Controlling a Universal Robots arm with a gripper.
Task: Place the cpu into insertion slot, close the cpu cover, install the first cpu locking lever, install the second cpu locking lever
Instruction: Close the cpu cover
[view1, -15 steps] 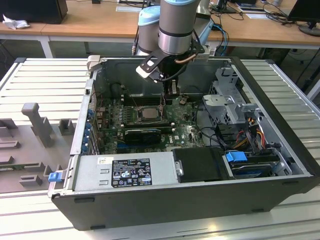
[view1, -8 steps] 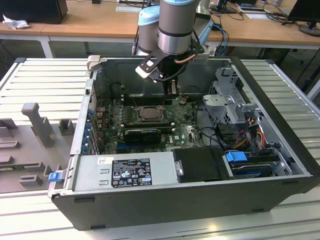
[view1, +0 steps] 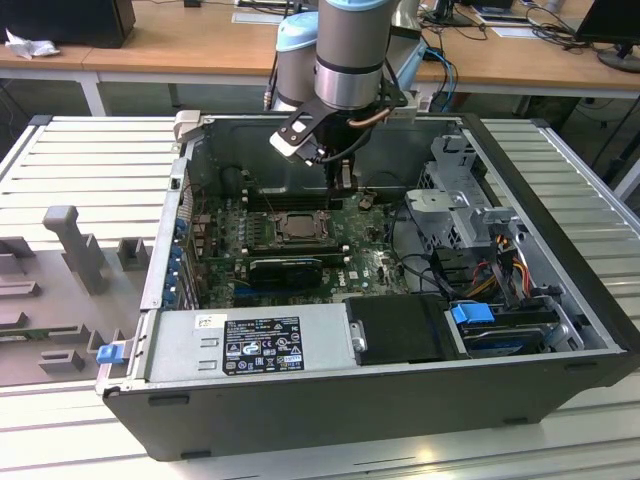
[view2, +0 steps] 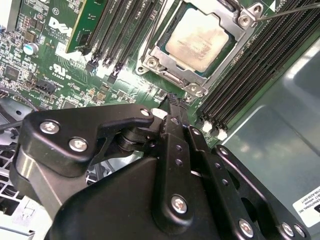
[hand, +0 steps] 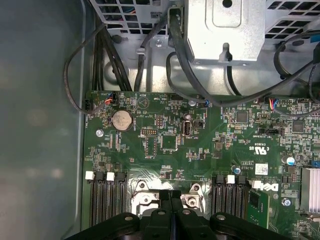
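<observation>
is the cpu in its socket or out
in: the cpu sits flat and level within the window of the cpu cover, whose metal frame surrounds it

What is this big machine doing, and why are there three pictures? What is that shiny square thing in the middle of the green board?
That is a robot arm working inside an open computer case. One picture is taken from off the arm and sees the whole case. The other two come from cameras riding on the arm's wrist, looking past its black fingers at the green motherboard. The fingers are shut and hold nothing. The pale square is the cpu, the computer's brain. It sits in place on the board, with the metal cpu cover framing it. The fingers hang just beside it.
</observation>
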